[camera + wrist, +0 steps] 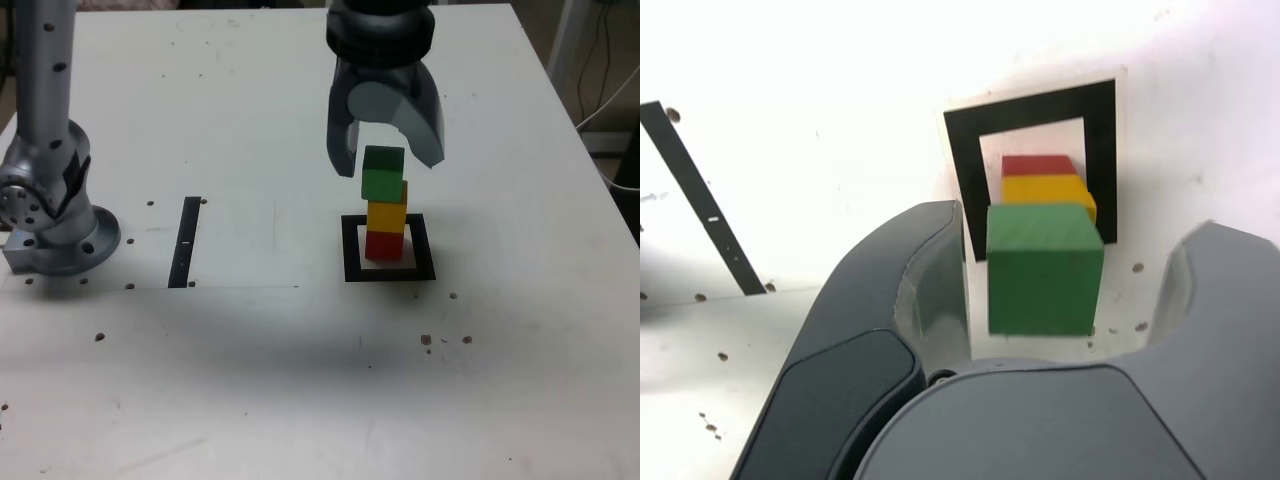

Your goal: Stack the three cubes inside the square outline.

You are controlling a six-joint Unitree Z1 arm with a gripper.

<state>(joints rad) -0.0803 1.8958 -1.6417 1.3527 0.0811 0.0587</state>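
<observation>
Jaws spread wide around the top of the stack, gripping nothing. Gripper (385,150) poised straight over the tower, one finger on each side of the green cube (383,174), daylight visible between pad and block on both sides in the wrist view. Green cube (1045,266) sitting free between the jaws, resting on the yellow cube (387,215), not pinched. Yellow cube (1045,190) just below and peeking out past the green on one side, so not perfectly flush, likely a small offset from placement. Red cube (384,245) at the bottom, farthest beneath the jaws, planted on the white centre of the square outline (352,250). Red cube (1038,165) only a sliver from above, hidden under the other two. Square outline (965,180) framing the whole column, which explains the gripper hanging dead centre over it. Looks like a release: all three stacked inside the frame, task seemingly complete bar the retreat. Needs a clean vertical lift, since any sideways drift risks a finger clipping the green block and toppling the lot. Thin black strip (186,242) well off to the side of the jaws, playing no part.
</observation>
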